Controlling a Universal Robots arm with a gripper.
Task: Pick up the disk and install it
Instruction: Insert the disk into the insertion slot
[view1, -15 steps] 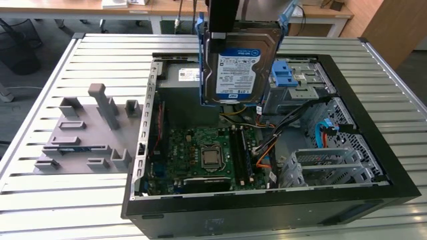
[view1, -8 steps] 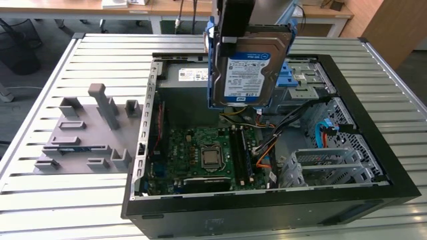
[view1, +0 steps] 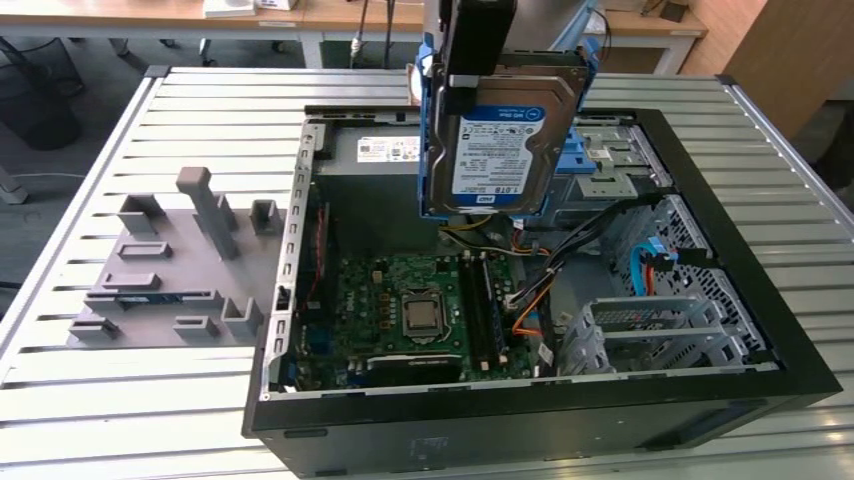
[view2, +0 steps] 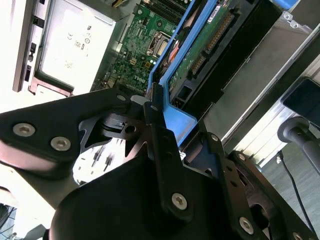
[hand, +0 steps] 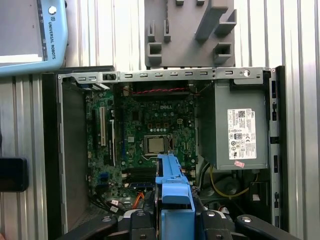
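You are in the carry step: the pickup is done and the disk (view1: 501, 150) hangs in the air over the open computer case (view1: 747, 400), above the back of the motherboard (view1: 414, 300) and well short of the metal drive bay (view1: 617, 160) at the case's near right corner. It is not yet seated.

Your tool (view1: 477, 82) is closed down on the disk's upper edge. In the second wrist view a black finger (view2: 161, 145) lies flat against the blue rail frame, with the disk's green circuit side (view2: 210, 45) beyond it. In the first wrist view the blue frame (hand: 173, 195) sticks out between the tool's dark links.

Seating it, I judge, calls for squaring those blue rails with the bay's slot and keeping clear of the loose cables (view1: 587, 240) strung below, which look easy to snag.

As for materials, the disk is a flat rectangular slab of bare silver metal, with a glossy white-and-blue label facing the exterior camera and smooth, somewhat springy-looking plastic rails down both long sides. The bay is thin folded sheet metal with hard edges. The power supply (hand: 235, 125) is a plain grey box with a white sticker. The table (view1: 134, 420) is ribbed metal slats, and on it sits a matte grey fixture block (view1: 174, 260) with upright posts.
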